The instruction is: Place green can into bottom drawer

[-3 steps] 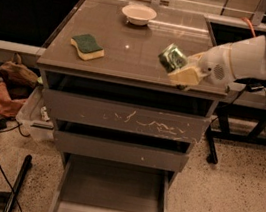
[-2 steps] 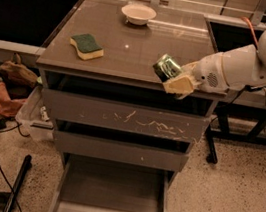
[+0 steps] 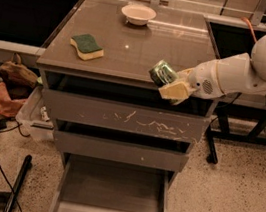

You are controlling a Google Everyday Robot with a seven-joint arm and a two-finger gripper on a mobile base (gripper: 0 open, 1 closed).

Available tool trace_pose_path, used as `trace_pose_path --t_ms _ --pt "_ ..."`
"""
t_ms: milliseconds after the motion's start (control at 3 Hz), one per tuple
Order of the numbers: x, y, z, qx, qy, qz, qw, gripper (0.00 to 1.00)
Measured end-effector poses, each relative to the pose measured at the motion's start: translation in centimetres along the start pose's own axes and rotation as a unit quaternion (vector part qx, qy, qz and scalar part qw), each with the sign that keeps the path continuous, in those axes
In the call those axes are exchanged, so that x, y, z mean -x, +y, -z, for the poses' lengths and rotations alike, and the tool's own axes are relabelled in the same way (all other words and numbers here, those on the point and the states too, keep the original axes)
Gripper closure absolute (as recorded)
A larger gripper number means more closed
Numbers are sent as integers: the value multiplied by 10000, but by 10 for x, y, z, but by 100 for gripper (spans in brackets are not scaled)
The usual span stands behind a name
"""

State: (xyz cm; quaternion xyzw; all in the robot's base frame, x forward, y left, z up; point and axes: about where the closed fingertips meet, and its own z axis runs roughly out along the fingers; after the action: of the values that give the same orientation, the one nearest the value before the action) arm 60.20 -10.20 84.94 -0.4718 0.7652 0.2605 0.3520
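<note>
The green can (image 3: 162, 73) is held tilted in my gripper (image 3: 170, 83), its shiny end facing up and left. The gripper reaches in from the right on the white arm (image 3: 240, 72) and is shut on the can above the front right edge of the cabinet top (image 3: 133, 42). The bottom drawer (image 3: 112, 196) stands pulled open below, a shallow tray with a bare flat floor, well beneath the can.
A green-topped yellow sponge (image 3: 86, 46) lies on the left of the cabinet top and a white bowl (image 3: 138, 13) at the back. The scratched-front drawer (image 3: 123, 117) and the middle drawer (image 3: 120, 150) are slightly open. Bags and cables lie on the floor at left (image 3: 8, 92).
The gripper has carried the can left and forward, from over the right of the cabinet top to its front edge, and a little lower.
</note>
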Motion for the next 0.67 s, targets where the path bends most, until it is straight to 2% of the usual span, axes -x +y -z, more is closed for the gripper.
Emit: trace_pose_path --t_ms 333,667 --pt "-18 29 -30 117 -96 5 9999 100" --pt "-58 76 -79 453 26 -2 9990 100"
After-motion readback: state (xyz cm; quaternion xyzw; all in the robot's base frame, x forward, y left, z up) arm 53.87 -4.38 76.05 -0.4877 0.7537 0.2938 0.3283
